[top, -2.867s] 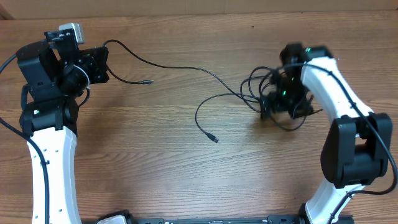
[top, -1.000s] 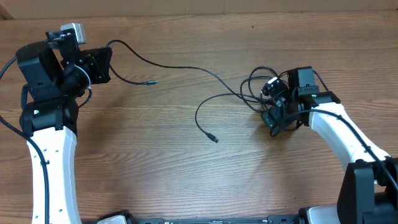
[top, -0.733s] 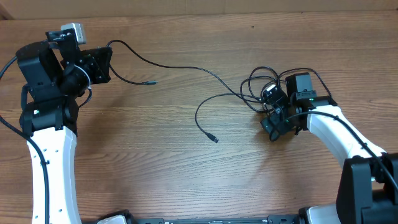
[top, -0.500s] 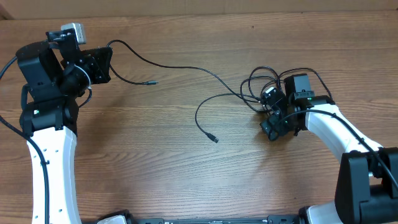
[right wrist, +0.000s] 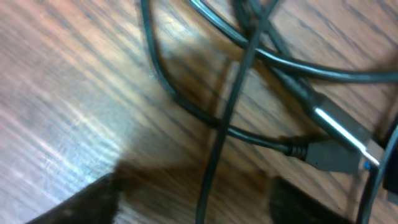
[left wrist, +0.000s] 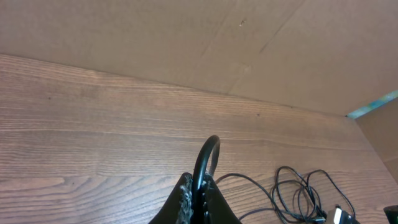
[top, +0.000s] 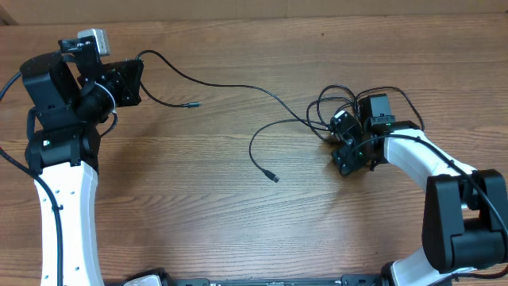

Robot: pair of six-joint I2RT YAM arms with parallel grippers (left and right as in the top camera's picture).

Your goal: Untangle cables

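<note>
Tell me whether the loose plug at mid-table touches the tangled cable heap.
No, the small black plug lies alone on the brown wooden table, apart from the tangled heap of thin black cables.

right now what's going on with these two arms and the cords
Two robot arms are untangling thin black cables on a wooden table. The left hand is shut on a long cable that runs across to the tangled bundle. The right hand is down at that bundle, jaws apart with a strand between them.

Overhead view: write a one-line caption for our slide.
Left gripper pinches a cable; right gripper sits open over the tangle.
</note>
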